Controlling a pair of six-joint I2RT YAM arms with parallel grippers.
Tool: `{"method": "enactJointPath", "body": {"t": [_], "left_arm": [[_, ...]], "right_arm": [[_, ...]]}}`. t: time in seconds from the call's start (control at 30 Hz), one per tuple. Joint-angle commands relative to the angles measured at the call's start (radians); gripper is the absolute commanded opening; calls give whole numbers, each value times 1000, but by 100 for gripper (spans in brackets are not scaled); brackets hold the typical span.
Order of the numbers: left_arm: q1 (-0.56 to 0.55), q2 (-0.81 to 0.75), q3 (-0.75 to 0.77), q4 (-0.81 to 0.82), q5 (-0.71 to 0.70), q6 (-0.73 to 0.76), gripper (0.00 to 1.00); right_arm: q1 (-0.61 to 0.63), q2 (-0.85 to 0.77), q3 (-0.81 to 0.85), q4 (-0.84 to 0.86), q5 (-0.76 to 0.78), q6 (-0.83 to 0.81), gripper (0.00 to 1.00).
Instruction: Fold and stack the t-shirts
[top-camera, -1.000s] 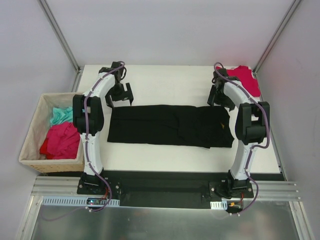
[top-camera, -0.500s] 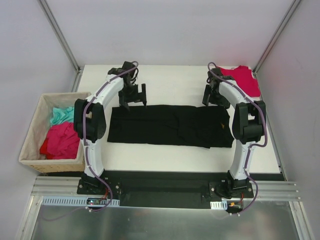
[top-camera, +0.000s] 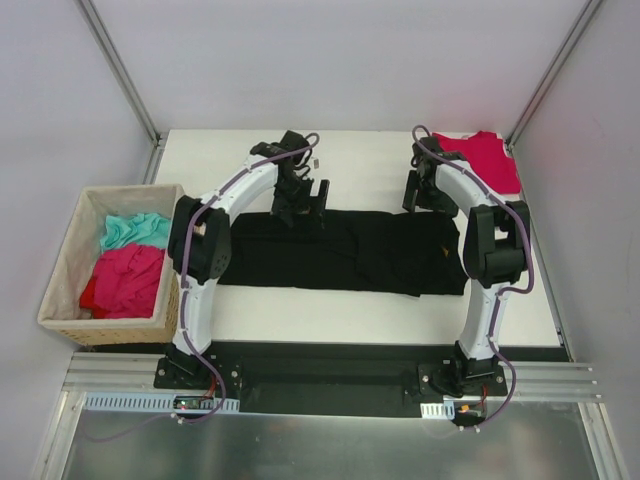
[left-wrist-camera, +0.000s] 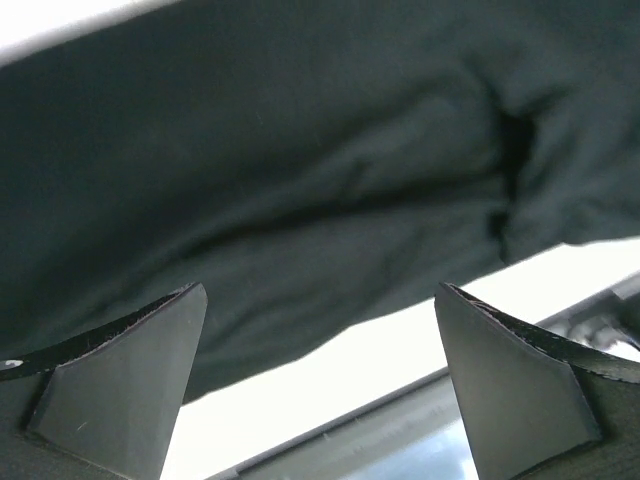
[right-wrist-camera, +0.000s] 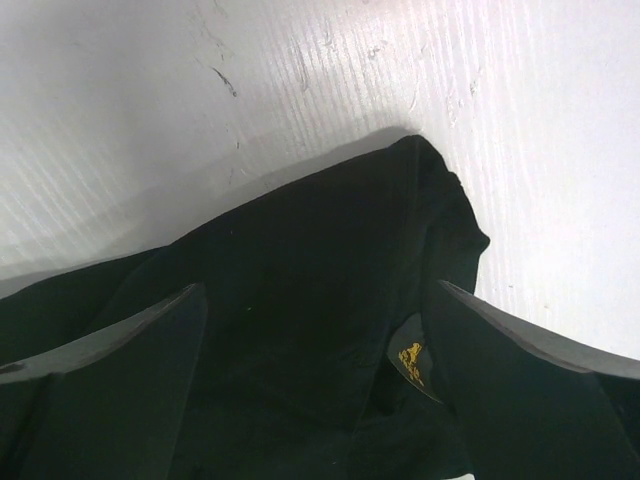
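Black shirt (top-camera: 340, 255) lies banded across the table (top-camera: 300, 310), red shirt (top-camera: 492, 160) at its far right corner.
Left gripper (top-camera: 303, 203) and right gripper (top-camera: 418, 192) gape wide, empty, over the black shirt's wrinkled far edge; yellow emblem (right-wrist-camera: 410, 357) near its right end.

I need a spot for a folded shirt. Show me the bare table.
Bare table lies beyond the black t-shirt, between the left gripper and right gripper, and in a strip between that shirt and the table's near edge. Crowded: the far right corner, holding the red t-shirt.
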Motion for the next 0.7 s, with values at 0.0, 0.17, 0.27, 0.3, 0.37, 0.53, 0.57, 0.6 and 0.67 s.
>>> {"method": "enactJointPath", "body": {"t": [0.0, 0.17, 0.27, 0.3, 0.37, 0.53, 0.57, 0.6, 0.67], "left_arm": [[-32, 98, 151, -51, -109, 71, 99], [-38, 183, 225, -58, -125, 62, 99], [-38, 203, 265, -80, -131, 48, 99], [-38, 206, 290, -91, -128, 53, 99], [-37, 240, 343, -162, -145, 77, 99], [-37, 286, 454, -229, -255, 113, 84], [-38, 289, 452, -229, -267, 122, 79], [-40, 290, 445, -229, -277, 126, 75], [-43, 295, 428, -229, -278, 142, 71]], "right_arm": [[9, -41, 2, -6, 8, -11, 98], [15, -50, -6, -1, 2, -11, 98], [19, -57, -11, 0, 4, -12, 99], [20, -60, -11, 2, 4, -14, 99], [22, -67, -15, 7, 1, -14, 99], [32, -66, -18, 14, -4, -9, 99], [31, -63, -20, 14, -4, -11, 99], [34, -64, -24, 16, -6, -9, 99], [35, -63, -28, 14, -6, -9, 99]]}}
